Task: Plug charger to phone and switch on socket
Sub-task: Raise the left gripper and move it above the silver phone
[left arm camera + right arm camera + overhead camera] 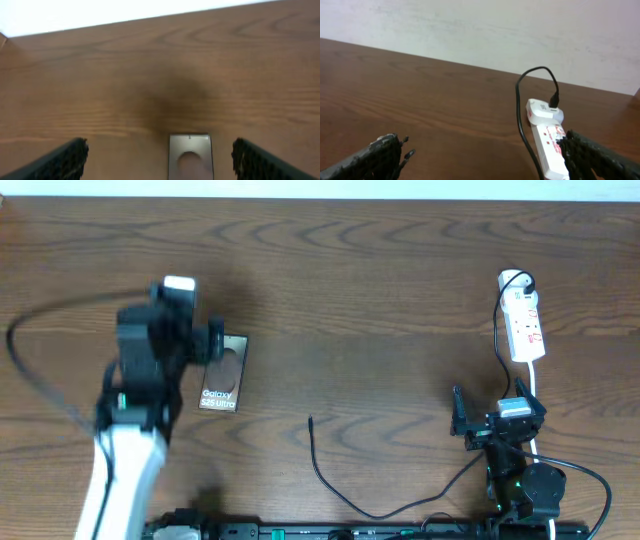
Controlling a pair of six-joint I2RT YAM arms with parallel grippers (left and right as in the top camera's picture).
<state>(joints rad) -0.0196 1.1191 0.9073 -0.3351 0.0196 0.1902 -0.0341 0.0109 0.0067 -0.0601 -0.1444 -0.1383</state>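
The phone [222, 375] lay flat on the left half of the table, a grey slab with a darker brown oval and white lettering. My left gripper [160, 146] hung over it, ribbed black fingers spread wide and empty. The charger [322, 473], a thin black cable, curled at mid-table with its tip free. The socket [525, 328], a narrow white strip, lay far right, ahead of my right gripper [482, 150], likewise spread and empty. The table [380, 280] was brown wood with wavy grain, and the wall [470, 30] was pale and mottled.

On the worktop [400, 300] we find the phone [222, 380] at left, the socket [526, 330] well apart at right, and the charger [311, 430] tip lying between them, nearer the arms' bases.
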